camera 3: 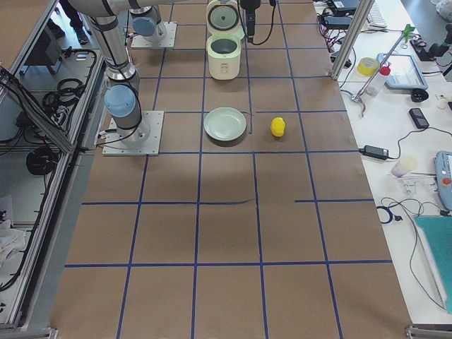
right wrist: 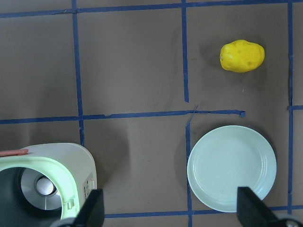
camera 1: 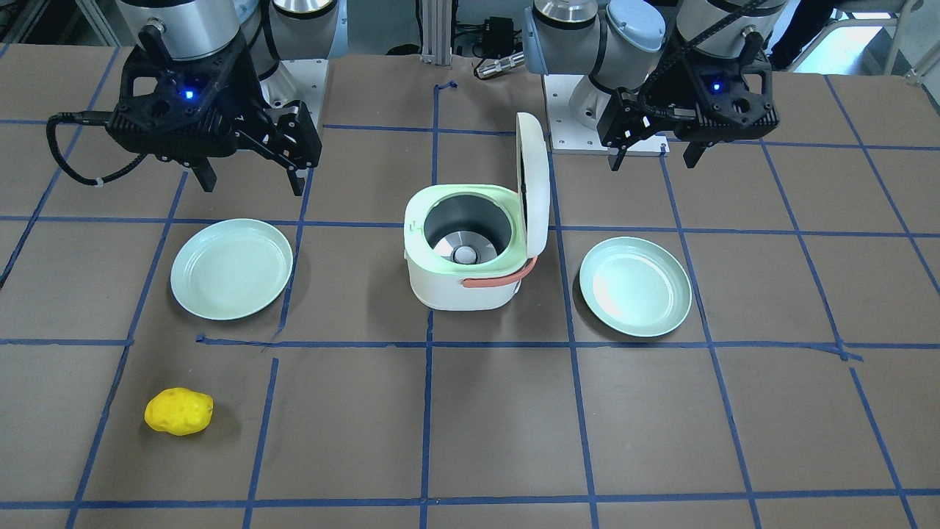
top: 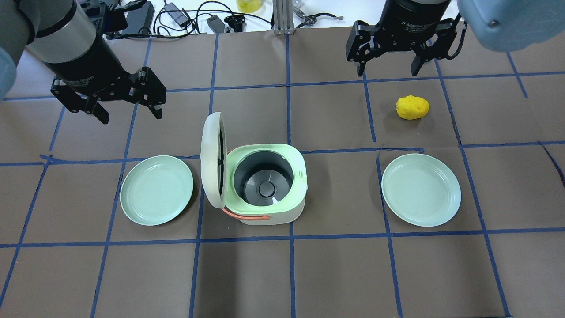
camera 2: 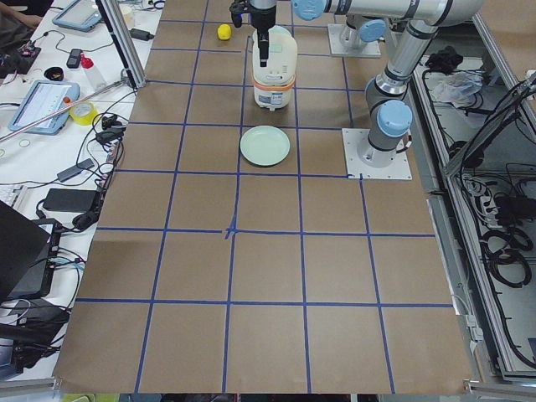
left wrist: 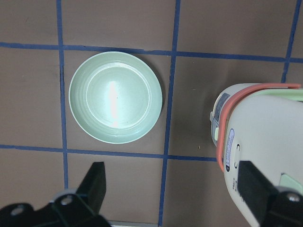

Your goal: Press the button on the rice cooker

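The white rice cooker (top: pixel 282 215) with a mint rim stands mid-table with its lid (top: pixel 210 159) swung upright, so the grey empty pot shows. In the left wrist view the lid's outer face (left wrist: pixel 265 137) shows, with a pale mint button (left wrist: pixel 289 181) partly behind a fingertip. My left gripper (top: pixel 131 115) is open and empty, hovering beyond the lid's side, apart from it. My right gripper (top: pixel 388 70) is open and empty, high at the far right, near a yellow potato (top: pixel 412 107).
Two pale green plates lie either side of the cooker, one (top: pixel 156 190) on the left and one (top: pixel 421 190) on the right. An orange handle (top: pixel 247 215) rests against the cooker's near side. Cables lie along the table's far edge.
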Tool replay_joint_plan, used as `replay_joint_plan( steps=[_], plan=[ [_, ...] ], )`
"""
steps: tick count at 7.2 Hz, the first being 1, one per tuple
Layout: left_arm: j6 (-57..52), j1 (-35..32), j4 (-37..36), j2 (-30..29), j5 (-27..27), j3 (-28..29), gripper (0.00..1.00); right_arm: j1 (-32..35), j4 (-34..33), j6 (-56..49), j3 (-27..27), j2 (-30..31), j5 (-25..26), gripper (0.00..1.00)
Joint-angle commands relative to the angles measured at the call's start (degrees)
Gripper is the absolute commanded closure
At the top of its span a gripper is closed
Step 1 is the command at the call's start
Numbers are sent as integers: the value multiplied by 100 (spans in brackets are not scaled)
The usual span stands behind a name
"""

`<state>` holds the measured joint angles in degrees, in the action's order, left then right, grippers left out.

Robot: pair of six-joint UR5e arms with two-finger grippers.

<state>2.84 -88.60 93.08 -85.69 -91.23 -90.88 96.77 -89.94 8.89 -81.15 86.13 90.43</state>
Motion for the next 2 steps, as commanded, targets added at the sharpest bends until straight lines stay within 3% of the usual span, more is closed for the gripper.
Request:
replay_joint_plan(
  steps=[1, 2],
  plan=[
    [6, 0, 0, 0, 0, 0, 0, 9, -49, 8, -6, 0, 10, 0],
    [-3, 0, 0, 0, 0, 0, 0, 9, -50, 8, -6, 0, 1, 0]
  ],
)
